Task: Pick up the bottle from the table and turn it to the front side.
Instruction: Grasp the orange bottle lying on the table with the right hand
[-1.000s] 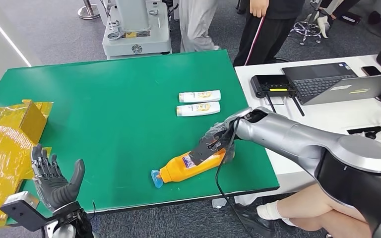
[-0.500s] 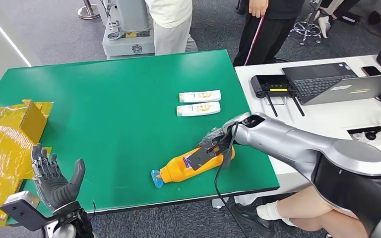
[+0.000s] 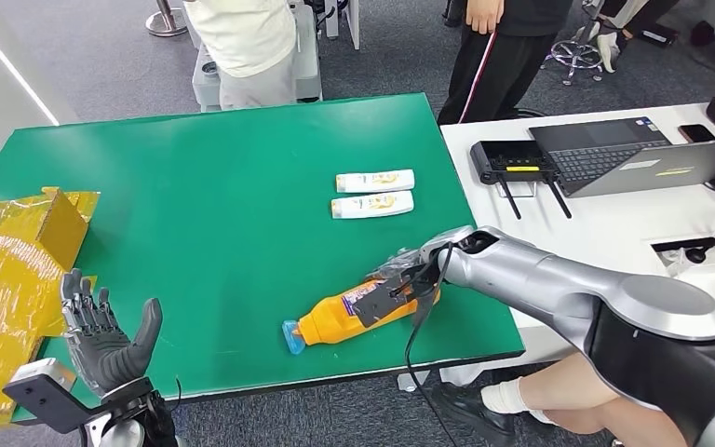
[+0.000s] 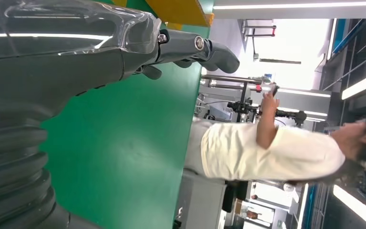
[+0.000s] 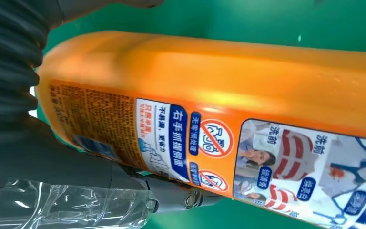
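Observation:
An orange bottle [image 3: 335, 318] with a blue cap lies on its side near the front edge of the green table [image 3: 195, 205], cap pointing to the robot's left. My right hand [image 3: 398, 279] is open around the bottle's bottom end. In the right wrist view the bottle's [image 5: 219, 95] printed back label faces the camera, with the thumb [image 5: 171, 193] held off one side and the fingers on the other. My left hand [image 3: 102, 340] is raised at the table's front left corner, fingers apart, holding nothing; the left wrist view shows this hand [image 4: 124, 52] above the green top.
Two white tubes [image 3: 374, 193] lie side by side mid-table, beyond the bottle. A yellow box [image 3: 9, 270] sits at the left edge. A white desk on the right carries a laptop [image 3: 633, 154] and a black device [image 3: 512, 160]. Two people [image 3: 242, 47] stand behind the table.
My right hand has dropped lower onto the bottle's bottom end and is still open around it. The bottle has hardly shifted. A person in a light shirt has walked left behind the table.

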